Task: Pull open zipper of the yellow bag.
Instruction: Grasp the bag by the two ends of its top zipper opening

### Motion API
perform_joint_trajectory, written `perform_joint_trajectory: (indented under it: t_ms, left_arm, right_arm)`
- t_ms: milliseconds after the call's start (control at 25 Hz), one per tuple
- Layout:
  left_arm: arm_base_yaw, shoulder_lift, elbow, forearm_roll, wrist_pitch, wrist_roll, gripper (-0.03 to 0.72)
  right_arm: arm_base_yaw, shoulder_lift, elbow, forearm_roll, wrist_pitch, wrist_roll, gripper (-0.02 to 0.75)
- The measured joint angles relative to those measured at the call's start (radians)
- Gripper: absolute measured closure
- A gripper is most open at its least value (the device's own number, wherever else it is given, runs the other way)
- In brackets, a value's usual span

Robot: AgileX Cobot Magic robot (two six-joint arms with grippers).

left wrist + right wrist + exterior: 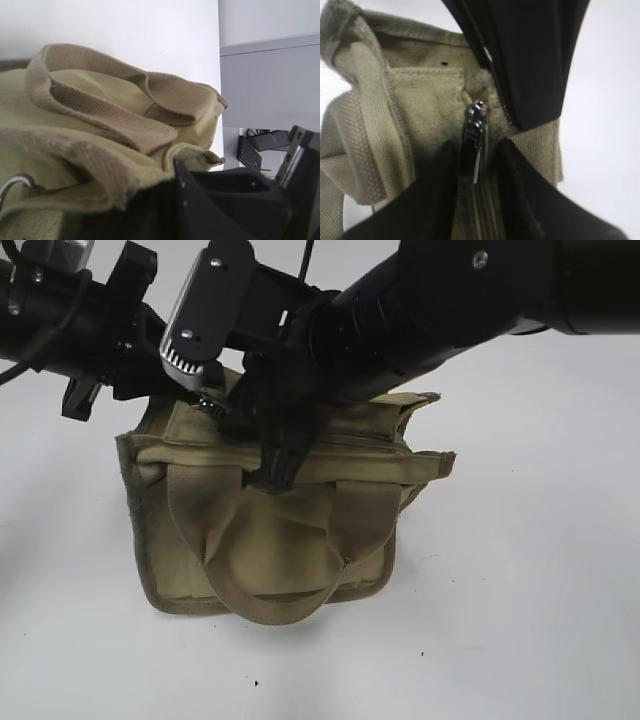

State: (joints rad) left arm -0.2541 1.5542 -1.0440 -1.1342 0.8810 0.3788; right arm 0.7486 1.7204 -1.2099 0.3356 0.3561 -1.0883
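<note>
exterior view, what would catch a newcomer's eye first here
First the yellow bag in the middle of the white table, one handle drooping down its front. Then the two black arms crowding over its top: the left gripper at the bag's upper left, the right gripper down on the zipper. In the right wrist view the silver pull tab sits between the right gripper's parted fingers.

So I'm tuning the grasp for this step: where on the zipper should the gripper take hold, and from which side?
Probably the small silver pull tab, the only raised part of the zipper. Come down from above the yellow bag, one finger on each flat face. In the right wrist view it hangs on edge between the right gripper's parted fingers.
</note>
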Motion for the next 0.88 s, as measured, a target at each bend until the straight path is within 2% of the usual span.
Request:
perform_joint_trajectory:
  t_ms: [400, 600, 880]
  left_arm:
    - [0.0, 0.0, 0.001, 0.001, 0.008, 0.0, 0.674]
    - [0.0, 0.0, 0.001, -0.013, 0.016, 0.0, 0.674]
    - [-0.002, 0.0, 0.001, -0.028, 0.029, 0.0, 0.674]
  right_arm:
    - [0.0, -0.004, 0.0, -0.012, 0.013, -0.001, 0.708]
    - [0.0, -0.029, 0.001, -0.028, 0.096, 0.012, 0.736]
    - [-0.023, -0.072, 0.001, -0.158, 0.209, 0.206, 0.736]
